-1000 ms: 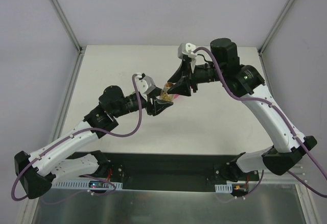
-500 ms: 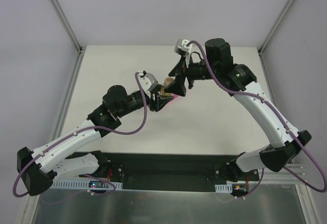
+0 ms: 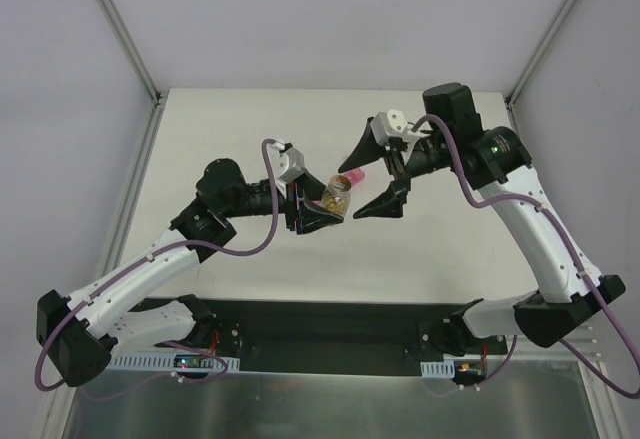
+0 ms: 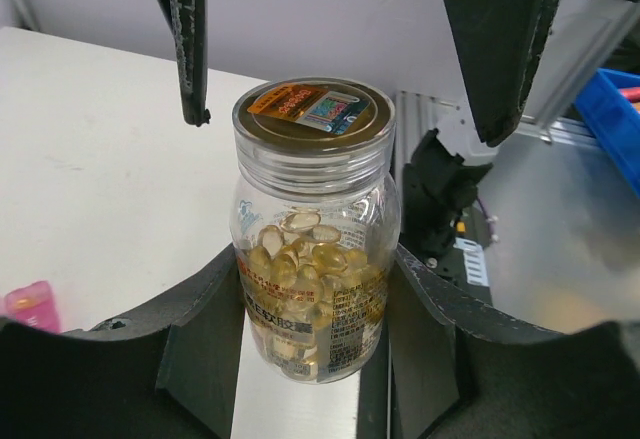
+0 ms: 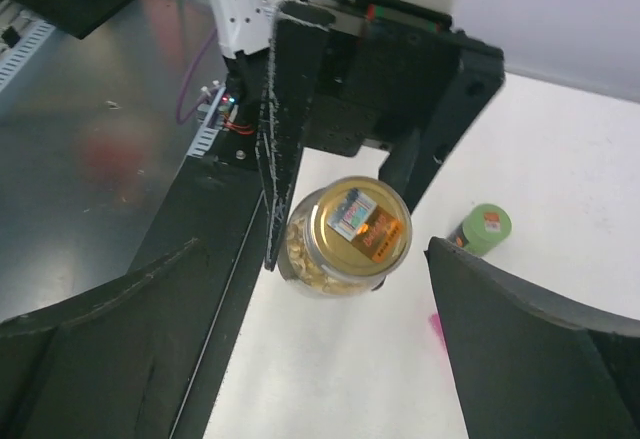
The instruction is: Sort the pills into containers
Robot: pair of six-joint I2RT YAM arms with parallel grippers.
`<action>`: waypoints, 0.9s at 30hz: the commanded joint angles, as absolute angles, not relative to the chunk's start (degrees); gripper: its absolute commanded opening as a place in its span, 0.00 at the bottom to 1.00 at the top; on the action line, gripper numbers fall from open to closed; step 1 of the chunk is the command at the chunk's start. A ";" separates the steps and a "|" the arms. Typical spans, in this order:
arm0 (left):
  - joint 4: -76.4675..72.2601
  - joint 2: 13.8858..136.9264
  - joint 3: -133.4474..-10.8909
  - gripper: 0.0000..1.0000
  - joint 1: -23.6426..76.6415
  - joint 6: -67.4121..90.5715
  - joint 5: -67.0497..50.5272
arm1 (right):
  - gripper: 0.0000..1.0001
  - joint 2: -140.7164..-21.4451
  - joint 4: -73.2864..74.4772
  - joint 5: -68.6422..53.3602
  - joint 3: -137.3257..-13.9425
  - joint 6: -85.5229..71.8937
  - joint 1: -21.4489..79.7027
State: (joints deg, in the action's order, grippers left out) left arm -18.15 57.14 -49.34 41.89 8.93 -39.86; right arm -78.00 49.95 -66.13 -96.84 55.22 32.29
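Small print on pill bottle (image 4: pixel 313 259) illegible, lid sticker (image 4: pixel 318 109) unreadable

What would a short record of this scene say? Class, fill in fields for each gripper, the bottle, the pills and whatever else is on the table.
Left gripper: shut on the clear bottle
Right gripper: open, near the bottle, not touching it
Bottle top: covered, gold label
Pills: amber, inside the bottle
Pink organizer: on the table, only partly seen
Green bottle: on the table, apart

Left claw (image 3: pixel 326 209) pinches the bottle (image 4: pixel 315 259) mid-air — right claw (image 3: pixel 351 191) faces it, jaws spread wide.
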 commanded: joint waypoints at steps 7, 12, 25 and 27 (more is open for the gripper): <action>-26.28 59.85 -52.65 0.09 41.22 15.38 -55.72 | 0.90 -78.84 53.01 -79.54 -99.05 60.22 33.92; -26.28 60.03 -53.09 0.09 41.22 15.38 -56.51 | 0.85 -79.19 51.68 -78.14 -98.00 56.09 34.54; -24.18 58.89 -53.00 0.09 41.22 13.54 -52.57 | 0.39 -78.66 46.15 -72.79 -96.42 50.45 34.98; -22.95 58.36 -53.17 0.09 41.22 12.66 -49.05 | 0.36 -78.31 43.96 -70.68 -95.54 48.00 35.33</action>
